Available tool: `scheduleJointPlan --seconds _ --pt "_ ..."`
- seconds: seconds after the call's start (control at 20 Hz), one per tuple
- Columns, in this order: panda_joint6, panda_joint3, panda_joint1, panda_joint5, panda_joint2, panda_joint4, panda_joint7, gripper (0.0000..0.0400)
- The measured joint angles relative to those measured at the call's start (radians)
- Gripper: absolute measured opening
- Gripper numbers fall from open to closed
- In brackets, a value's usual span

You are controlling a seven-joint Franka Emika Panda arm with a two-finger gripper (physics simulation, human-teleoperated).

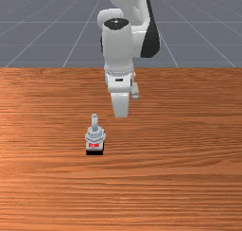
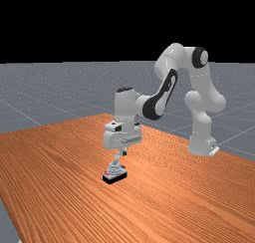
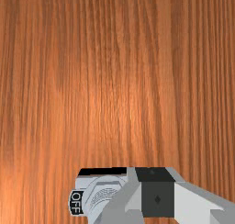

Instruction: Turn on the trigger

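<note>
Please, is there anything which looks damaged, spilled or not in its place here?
Nothing stands out. The switch sits flat on its black base on the table, and I see no spill or damage.

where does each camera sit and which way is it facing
Front view: across the table, facing the arm and angled down; the arm runs off the top.
Far view: farther off, looking slightly down; the whole arm shows.
Wrist view: on the hand, looking down; part of it shows at the bottom edge.
Front and far views share arm, table and trigger device.
</note>
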Motion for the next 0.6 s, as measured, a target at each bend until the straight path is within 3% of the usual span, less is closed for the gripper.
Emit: scheduleJointPlan --seconds 0.25,0.45,0.6 --pt "0.016 -0.005 0.004 -0.012 0.012 -0.003 0.01 0.0" --pt "-0.039 -0.013 0.012 -0.028 0.017 0.0 0.024 0.0" --pt "0.062 -0.018 0.017 -0.023 -0.066 -0.142 0.056 0.0"
